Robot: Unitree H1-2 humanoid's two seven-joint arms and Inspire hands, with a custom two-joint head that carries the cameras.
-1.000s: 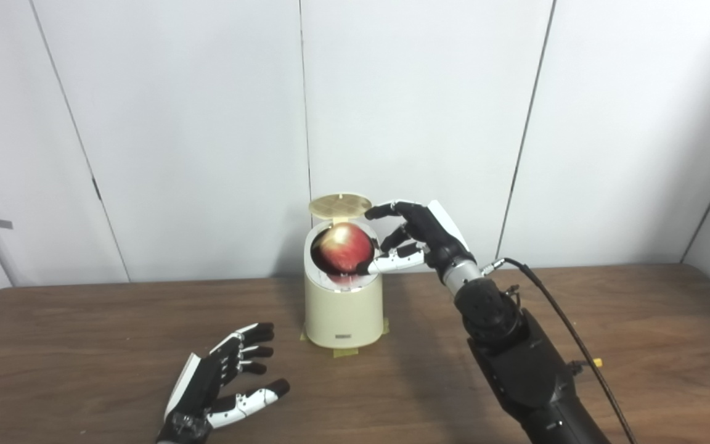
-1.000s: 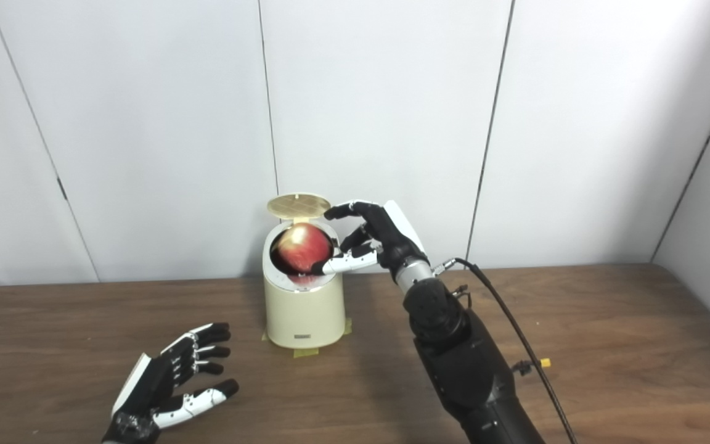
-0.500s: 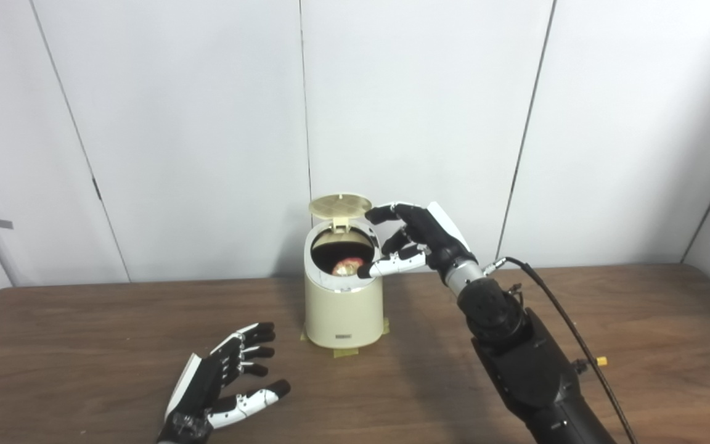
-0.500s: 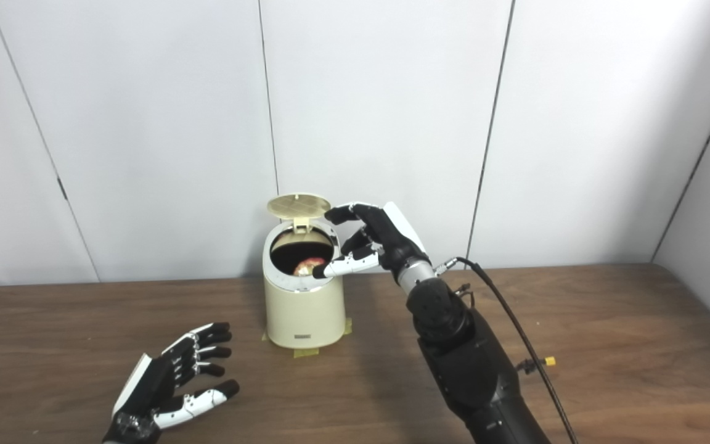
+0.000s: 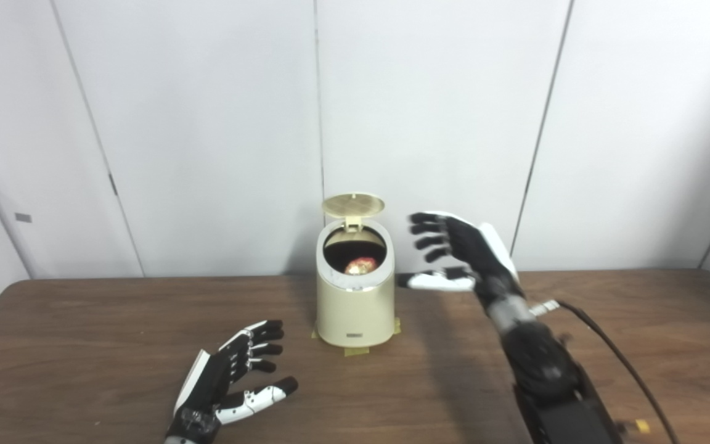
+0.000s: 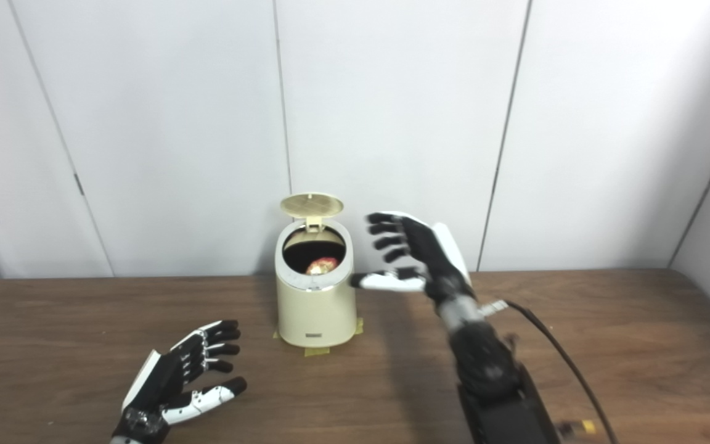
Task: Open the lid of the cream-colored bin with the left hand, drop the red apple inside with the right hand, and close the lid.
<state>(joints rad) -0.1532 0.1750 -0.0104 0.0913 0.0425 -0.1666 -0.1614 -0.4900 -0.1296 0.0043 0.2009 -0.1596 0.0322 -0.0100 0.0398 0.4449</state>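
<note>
The cream-colored bin [image 5: 355, 308] stands on the table near the back wall, held down with tape. Its round lid [image 5: 353, 205] stands raised at the back. The red apple [image 5: 360, 265] lies down inside the bin, partly visible through the opening; it also shows in the right eye view [image 6: 321, 266]. My right hand [image 5: 460, 253] is open and empty, in the air to the right of the bin, apart from it. My left hand [image 5: 232, 376] is open and empty, low over the table in front and to the left of the bin.
The brown wooden table [image 5: 84, 345] runs across the view. White wall panels [image 5: 207, 123] stand right behind the bin. A black cable [image 5: 626, 364] trails from my right forearm over the table's right side.
The apple left my right hand and dropped into the bin. My right hand then drew back to the right, away from the opening. The camera shifted a little. The left hand stayed put.
</note>
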